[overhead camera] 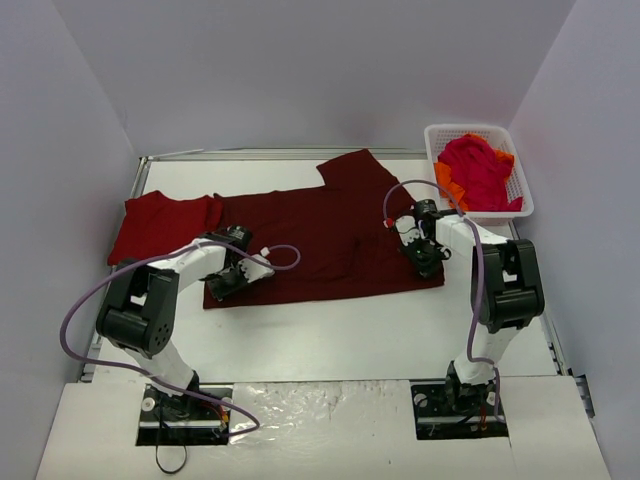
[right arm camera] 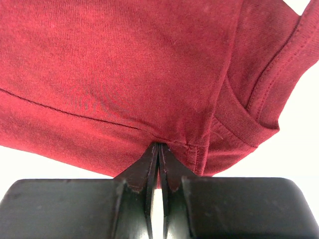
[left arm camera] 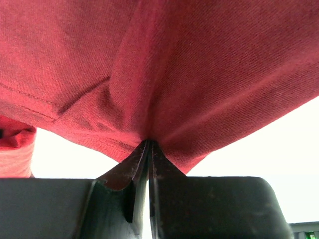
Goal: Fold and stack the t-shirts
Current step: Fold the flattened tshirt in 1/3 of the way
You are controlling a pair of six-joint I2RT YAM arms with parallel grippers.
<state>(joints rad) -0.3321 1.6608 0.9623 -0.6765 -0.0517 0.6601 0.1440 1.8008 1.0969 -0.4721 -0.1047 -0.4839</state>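
The left fingers (left arm camera: 130, 172) are pressed together on a pinched-up ridge of the maroon t-shirt (overhead camera: 300, 240), and the cloth fans up and away from their tips. The right fingers (right arm camera: 141, 172) are also closed, nipping a stitched edge of the same shirt. A ribbed band, which could be the neckline or a sleeve hem, lies just beside them.

Places are taken from the white basket (overhead camera: 470, 128). The maroon t-shirt lies spread on the table (overhead camera: 330, 330), starting just short of the basket's near corner and running away from it toward the left arm. Its long axis therefore crosses the table, from the basket end to the end away from the basket. One sleeve juts from its far edge nearer the basket end, so I judge the shoulders point toward the basket and the bottom hem away from it.

The right fingers hold the near corner at the basket end, and the left fingers hold the near corner at the opposite end. Each arm is nearer its own end. Nearly all the cloth lies beyond the fingers, so the fold likely carries the near edge over toward the far edge, across the short axis.

A brighter red t-shirt (overhead camera: 160, 225) lies past the end farthest from the basket, touching the maroon one. Crimson and orange t-shirts (overhead camera: 478, 170) are heaped inside the basket.
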